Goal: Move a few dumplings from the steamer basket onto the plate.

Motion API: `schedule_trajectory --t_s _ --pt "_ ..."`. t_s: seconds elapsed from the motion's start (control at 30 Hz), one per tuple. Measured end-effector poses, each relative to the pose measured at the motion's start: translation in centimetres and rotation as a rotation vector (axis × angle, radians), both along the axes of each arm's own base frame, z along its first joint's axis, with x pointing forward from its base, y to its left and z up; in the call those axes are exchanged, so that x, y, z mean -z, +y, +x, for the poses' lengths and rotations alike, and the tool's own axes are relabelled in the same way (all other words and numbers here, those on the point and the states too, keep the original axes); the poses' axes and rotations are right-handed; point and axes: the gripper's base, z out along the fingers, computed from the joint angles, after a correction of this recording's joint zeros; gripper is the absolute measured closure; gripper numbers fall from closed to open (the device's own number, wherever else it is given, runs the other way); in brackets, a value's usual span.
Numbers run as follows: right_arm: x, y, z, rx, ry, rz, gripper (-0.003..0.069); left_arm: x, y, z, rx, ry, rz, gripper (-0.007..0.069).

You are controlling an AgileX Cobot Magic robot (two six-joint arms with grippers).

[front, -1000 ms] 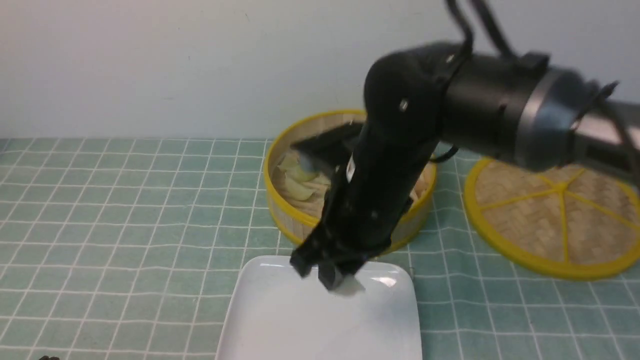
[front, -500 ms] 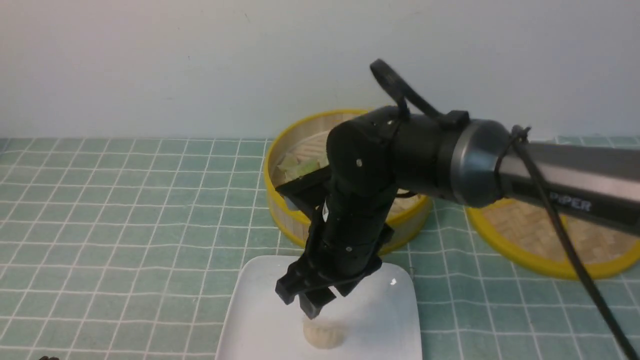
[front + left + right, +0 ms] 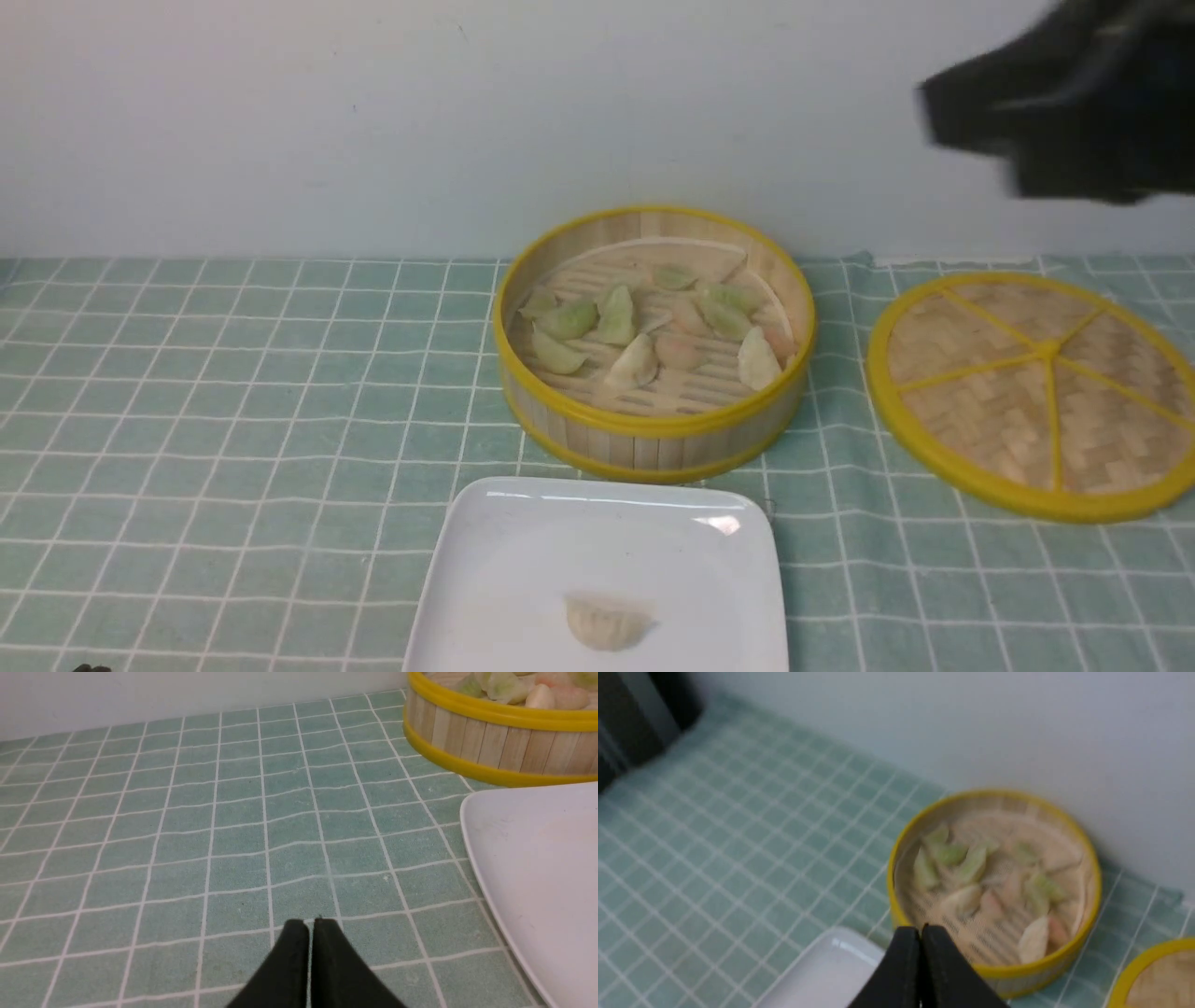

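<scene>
Bamboo slats wall the round steamer basket (image 3: 653,439), yellow at both rims, which stands on the green checked tablecloth (image 3: 233,420); on its slatted floor lie about ten dumplings (image 3: 616,317), pale green, cream and pinkish, several touching or overlapping; just in front of it, with its back edge right up against the basket, sits the white square plate (image 3: 523,560), with one cream dumpling (image 3: 607,623) near its front middle; to the basket's right lies the flat woven lid (image 3: 1036,392) with yellow spokes.

The front view's lower border cuts off the plate's near edge; the right arm (image 3: 1064,121) shows there only as a dark blur high above the lid; the right wrist view is soft, so pleats cannot be made out in it.

The right gripper (image 3: 920,933) hangs raised off the table, fingers pressed together and holding nothing; the left gripper (image 3: 310,926) sits low over bare cloth to the plate's left, fingers likewise together and empty.

The cream dumpling's long axis runs left to right, with its rounded side toward the robot and its straighter edge toward the basket; those in the basket point every way.
</scene>
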Motion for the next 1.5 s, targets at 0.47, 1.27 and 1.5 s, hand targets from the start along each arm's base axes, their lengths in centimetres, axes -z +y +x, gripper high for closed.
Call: schedule_trajectory --t_s 0.47,1.27,1.5 --pt "11.9 -10.7 -11.1 -0.015 -0.380 0.438 0.0673 0.0 0.0 0.0 0.000 0.000 0.000 0.0631" --pt "14.5 -10.3 -12.1 -0.126 -0.409 0.452 0.0673 0.0 0.0 0.0 0.000 0.001 -0.001 0.0631" --pt "14.8 -9.9 -12.3 -0.185 -0.468 0.364 0.0673 0.0 0.0 0.0 0.000 0.001 0.000 0.0631"
